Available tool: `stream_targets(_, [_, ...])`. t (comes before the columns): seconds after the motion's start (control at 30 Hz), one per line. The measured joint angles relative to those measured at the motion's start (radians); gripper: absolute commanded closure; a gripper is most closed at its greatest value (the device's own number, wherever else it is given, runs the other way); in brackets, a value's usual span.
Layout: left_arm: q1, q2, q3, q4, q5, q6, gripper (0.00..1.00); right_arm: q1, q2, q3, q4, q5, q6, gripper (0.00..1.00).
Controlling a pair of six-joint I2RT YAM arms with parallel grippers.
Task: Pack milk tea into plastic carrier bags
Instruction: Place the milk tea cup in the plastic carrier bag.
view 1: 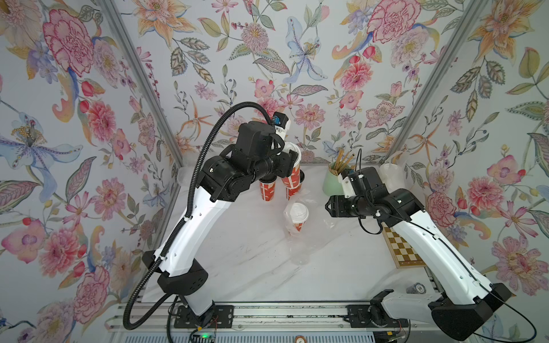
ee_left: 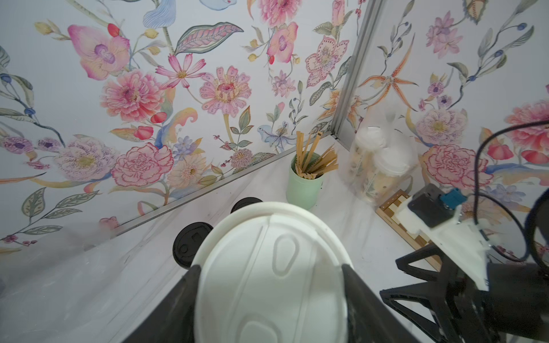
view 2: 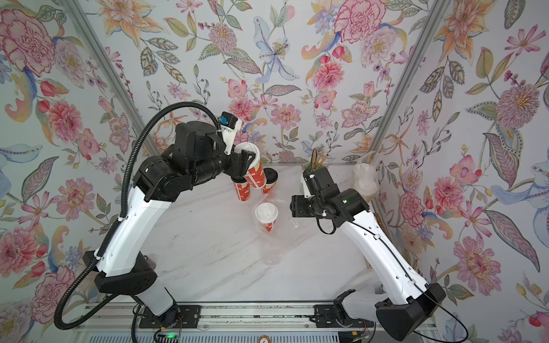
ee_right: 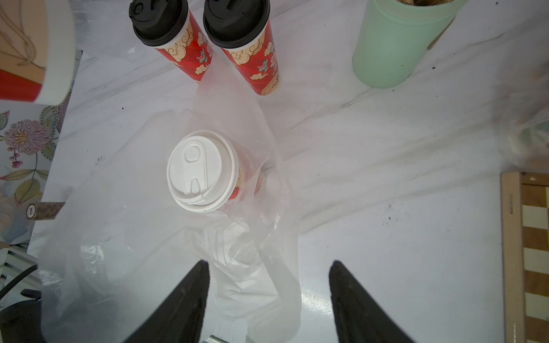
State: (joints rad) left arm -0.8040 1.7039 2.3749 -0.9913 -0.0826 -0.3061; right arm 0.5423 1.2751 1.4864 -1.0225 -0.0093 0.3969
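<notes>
My left gripper (ee_left: pixel 271 267) is shut on a red-orange milk tea cup with a white lid (view 1: pixel 292 167), held tilted above the back of the table; its lid (ee_left: pixel 273 276) fills the left wrist view between the black fingers (ee_left: pixel 190 285). Below it stand two red cups with black lids (ee_right: pixel 166 26) (ee_right: pixel 237 23). Another white-lidded red cup (view 1: pixel 298 215) (ee_right: pixel 202 170) stands upright inside a clear plastic carrier bag (ee_right: pixel 133 237) (view 1: pixel 297 246) mid-table. My right gripper (ee_right: pixel 269 273) (view 1: pixel 328 208) hovers open just right of that bag, crumpled plastic lying beneath its fingers.
A mint-green cup of brown straws (view 1: pixel 332 181) (ee_left: pixel 304 184) stands at the back. A second clear bag holding two white-lidded clear cups (ee_left: pixel 383 166) (view 2: pixel 367 178) sits in the back right corner. A wooden chessboard (view 1: pixel 401 249) lies along the right edge under my right arm.
</notes>
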Motion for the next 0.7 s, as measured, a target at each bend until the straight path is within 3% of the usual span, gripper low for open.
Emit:
stream_targets(0.3, [-0.141,0.009,-0.005,-0.003,0.0,-0.019,0.45,0.0,-0.052,-0.037,-0.022,-0.033,0.013,0.41])
stream_targets(0.53, [-0.167,0.009,-0.182,0.045,0.027,-0.047,0.48,0.0,-0.062,-0.109,-0.034,-0.056,0.023,0.48])
stream_targets(0.7, [-0.171,0.0,-0.334,0.146,0.069,-0.072,0.5,0.0,-0.06,-0.129,-0.037,-0.063,0.028,0.7])
